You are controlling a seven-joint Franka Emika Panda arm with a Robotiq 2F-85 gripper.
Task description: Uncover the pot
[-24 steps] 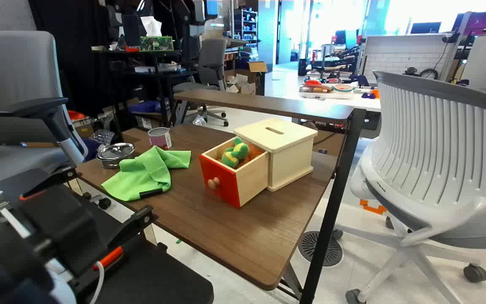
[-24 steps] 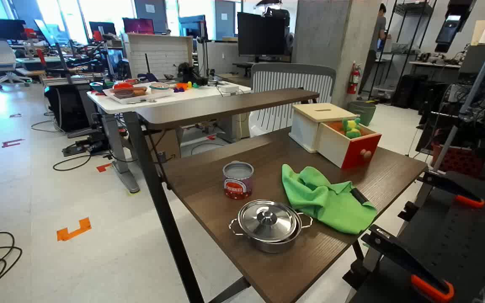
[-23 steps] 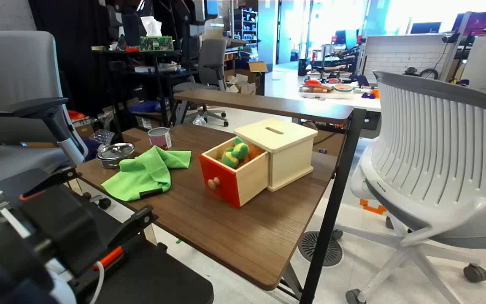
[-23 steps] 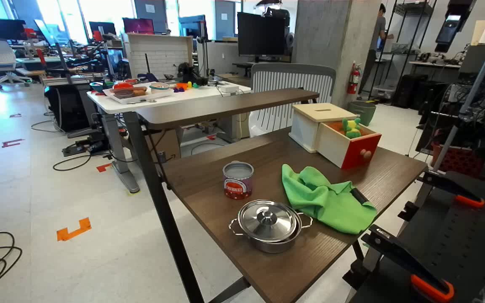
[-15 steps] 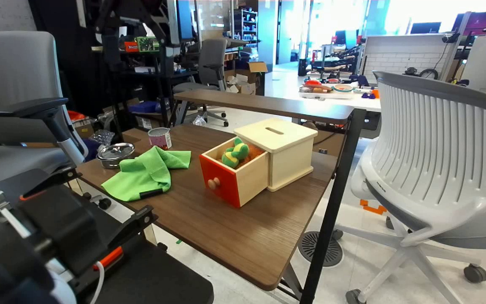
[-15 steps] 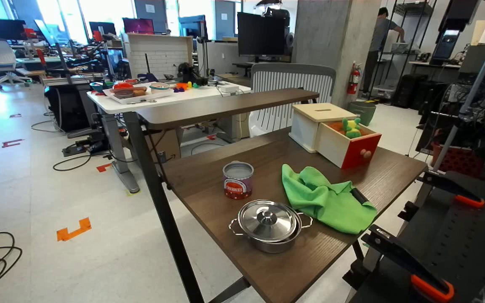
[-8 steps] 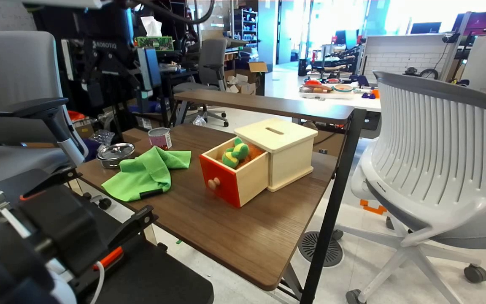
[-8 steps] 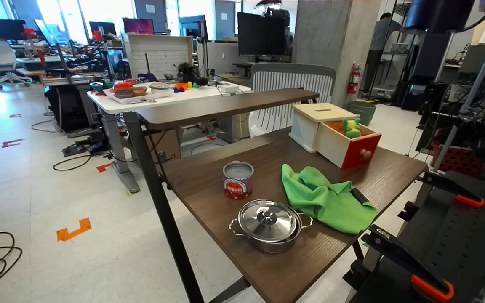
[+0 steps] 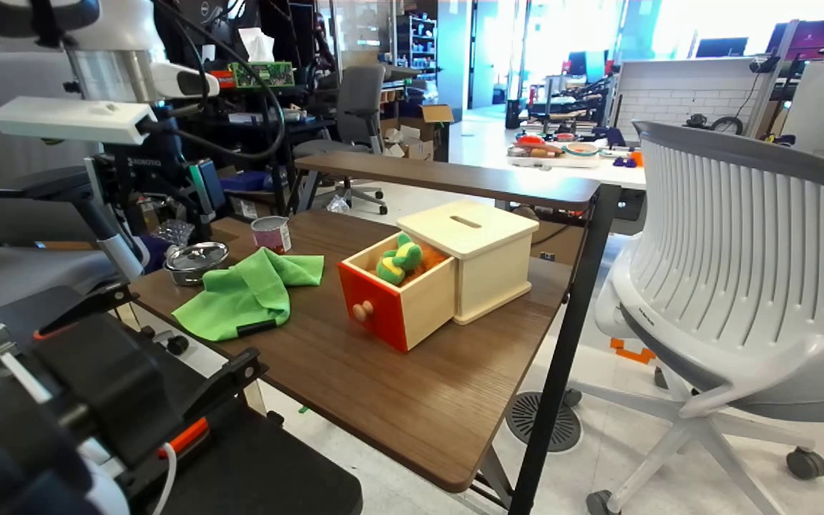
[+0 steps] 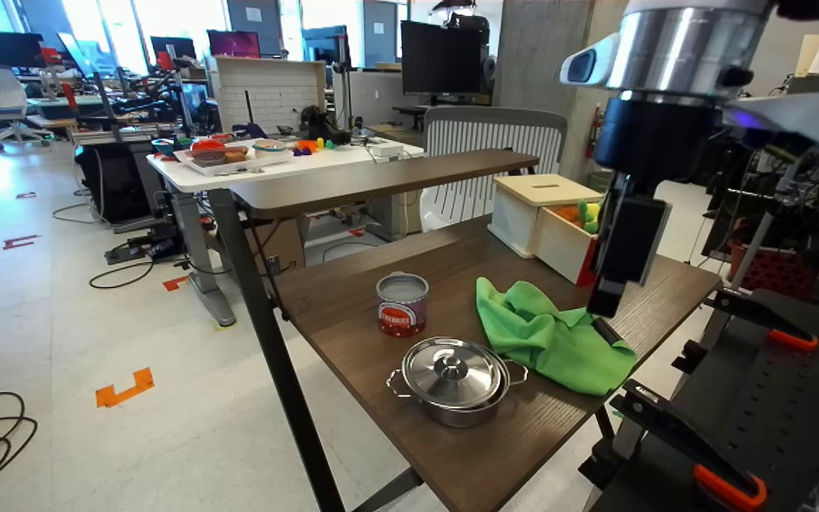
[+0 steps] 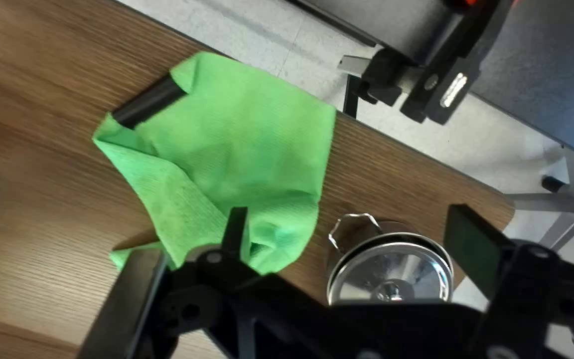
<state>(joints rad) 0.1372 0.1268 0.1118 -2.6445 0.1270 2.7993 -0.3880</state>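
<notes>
Metal lid [image 10: 452, 368], one, on one pot [image 10: 461, 417]; one gripper [image 11: 349, 234], two fingers [image 11: 472, 249] apart

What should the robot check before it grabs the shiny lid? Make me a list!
1. The fingers are open and hold nothing: ok.
2. The lid is on the pot: ok.
3. The knob is uncovered: ok; the cloth lies beside the pot.
4. The can is clear of the pot: ok; they stand apart.
5. The fingers are at the knob: not ok; they hang in the air, apart from it.
6. The pot is empty: cannot tell; the lid is in the way.
</notes>
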